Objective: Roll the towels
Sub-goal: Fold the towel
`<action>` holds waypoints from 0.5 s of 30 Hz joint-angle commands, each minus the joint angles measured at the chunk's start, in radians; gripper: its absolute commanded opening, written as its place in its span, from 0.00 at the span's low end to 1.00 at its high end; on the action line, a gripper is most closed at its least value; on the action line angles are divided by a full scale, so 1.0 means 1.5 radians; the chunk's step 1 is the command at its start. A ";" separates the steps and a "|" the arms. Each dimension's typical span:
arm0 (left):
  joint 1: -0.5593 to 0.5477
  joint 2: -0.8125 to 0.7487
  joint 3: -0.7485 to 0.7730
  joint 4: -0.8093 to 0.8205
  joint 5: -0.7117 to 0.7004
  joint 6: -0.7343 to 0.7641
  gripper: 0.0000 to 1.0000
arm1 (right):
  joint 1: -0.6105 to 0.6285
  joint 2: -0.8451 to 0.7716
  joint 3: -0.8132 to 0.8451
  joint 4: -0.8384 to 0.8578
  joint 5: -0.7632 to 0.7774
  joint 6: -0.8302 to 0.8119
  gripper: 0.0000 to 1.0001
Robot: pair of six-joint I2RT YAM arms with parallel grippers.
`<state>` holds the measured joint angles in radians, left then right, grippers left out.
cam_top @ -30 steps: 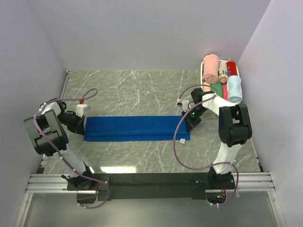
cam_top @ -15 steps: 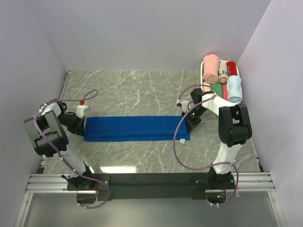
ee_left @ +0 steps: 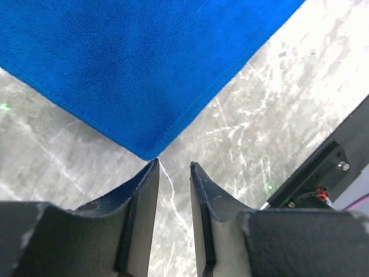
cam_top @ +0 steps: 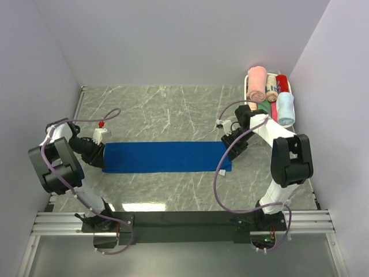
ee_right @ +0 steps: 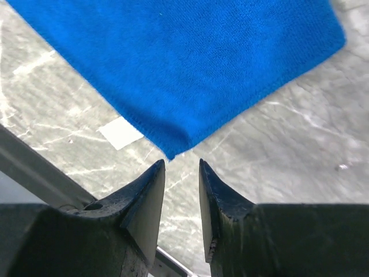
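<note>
The royal blue towel lies flat on the marble table as a long folded strip running left to right. My left gripper stands at its left end, open, with the towel's corner just ahead of the fingertips and nothing between them. At the right end my right gripper is open too. The towel's corner lies just beyond its empty jaws. The pale blue towel sits rolled in the white basket at the back right.
Rolled pink, red and green towels share the basket. A white tag sticks out under the royal blue towel's right end. Grey walls close in on both sides, and a metal rail runs along the near edge.
Both grippers have opened and let go of the royal blue towel's end corners. The towel now lies flatter as a single strip. The right arm's elbow has swung out to the right.
</note>
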<state>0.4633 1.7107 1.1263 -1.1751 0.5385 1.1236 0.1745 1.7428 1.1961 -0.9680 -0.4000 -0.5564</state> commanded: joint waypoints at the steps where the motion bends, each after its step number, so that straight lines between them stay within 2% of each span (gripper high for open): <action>1: 0.004 -0.038 0.050 -0.052 0.037 0.027 0.34 | 0.001 -0.030 0.048 -0.027 0.003 -0.012 0.38; 6: 0.000 -0.022 0.094 -0.003 0.085 -0.059 0.32 | 0.002 0.028 0.121 -0.018 -0.022 0.040 0.33; 9: -0.026 -0.016 0.102 0.044 0.085 -0.117 0.29 | 0.006 0.067 0.165 -0.012 -0.026 0.075 0.31; 15: -0.064 -0.015 0.059 0.219 0.059 -0.290 0.27 | 0.022 0.141 0.204 0.059 0.018 0.157 0.27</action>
<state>0.3878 1.6947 1.2259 -0.9936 0.6052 0.8417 0.1913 1.9076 1.4590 -0.9421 -0.4000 -0.4049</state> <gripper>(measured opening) 0.273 0.279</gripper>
